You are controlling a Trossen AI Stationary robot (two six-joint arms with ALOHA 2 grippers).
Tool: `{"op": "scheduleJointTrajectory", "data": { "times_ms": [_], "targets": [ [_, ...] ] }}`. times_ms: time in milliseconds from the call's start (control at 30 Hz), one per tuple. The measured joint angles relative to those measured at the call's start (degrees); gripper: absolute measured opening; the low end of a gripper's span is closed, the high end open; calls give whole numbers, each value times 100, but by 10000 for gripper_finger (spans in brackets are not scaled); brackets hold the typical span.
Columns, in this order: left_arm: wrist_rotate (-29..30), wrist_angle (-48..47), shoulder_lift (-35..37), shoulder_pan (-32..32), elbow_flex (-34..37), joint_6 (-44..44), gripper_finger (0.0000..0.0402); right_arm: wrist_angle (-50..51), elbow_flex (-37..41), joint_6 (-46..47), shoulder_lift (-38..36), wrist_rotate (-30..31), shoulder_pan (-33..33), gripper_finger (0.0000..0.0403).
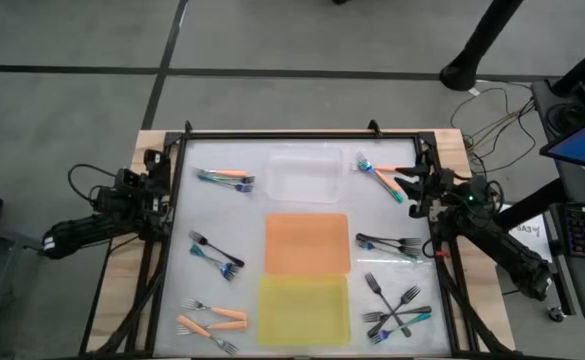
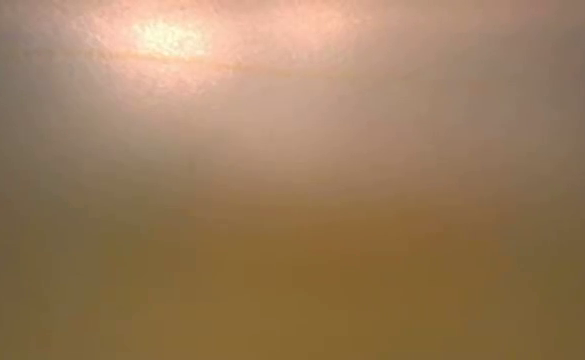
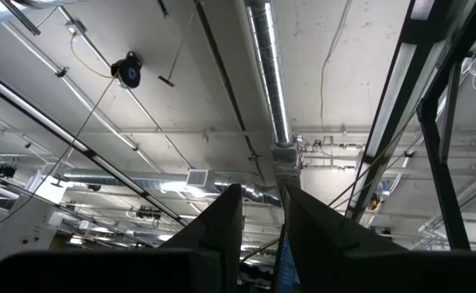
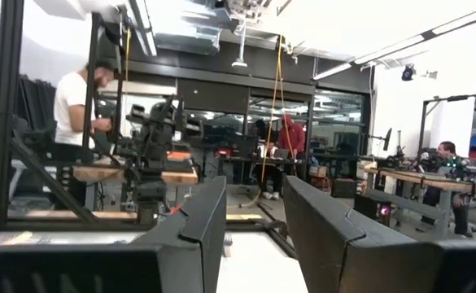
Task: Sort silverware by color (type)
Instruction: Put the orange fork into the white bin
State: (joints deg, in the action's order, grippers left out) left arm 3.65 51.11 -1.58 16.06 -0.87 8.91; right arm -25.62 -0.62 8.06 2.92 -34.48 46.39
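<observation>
Right gripper: dark two-finger unit, jaws apart with a clear gap and nothing between them, parked level at the counter's right edge, just beside the orange-and-teal fork pair lying right of the flat orange rectangular tray and toward the far rail; probably staged for a first pick there. Left gripper: matching dark unit, jaws narrowly parted and empty, tipped upward toward the ceiling, resting at the counter's left edge, well apart from any fork; judged to be waiting. White counter inside a black frame: holds three trays in a central column, the clear rectangular tray beyond the orange one, the yellow rectangular tray on its near side, all bare, so sorting appears not yet begun. Silverware lies in mixed clusters around the orange tray: an orange-and-teal-handled group to its far left; black and teal forks left of it; orange-handled forks with metal tines near left; a black-and-teal group just right of it; a crossed heap of black forks with a teal one near right. The low view shows nothing legible.
</observation>
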Motion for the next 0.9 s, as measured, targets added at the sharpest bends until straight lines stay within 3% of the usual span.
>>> {"op": "scheduleJointTrajectory", "data": {
  "times_ms": [200,400,500,733,800,900],
  "targets": [
    [0,-22,2,1,-1,0,75,-50,-235,1251,4,408,1,116],
    [1,-58,1,0,1,0,75,496,-869,1546,182,590,0,116],
    [0,-108,1,0,0,0,75,1671,-1463,1509,536,1140,0,116],
    [0,-157,0,-1,0,0,75,5565,-3036,1446,1971,3300,3,116],
    [0,-160,0,-1,-1,0,75,6453,-3368,1536,2405,3670,2,116],
    [-1,-157,0,-1,1,0,75,7091,-3645,1793,2953,3755,4,116]
  ]
}}
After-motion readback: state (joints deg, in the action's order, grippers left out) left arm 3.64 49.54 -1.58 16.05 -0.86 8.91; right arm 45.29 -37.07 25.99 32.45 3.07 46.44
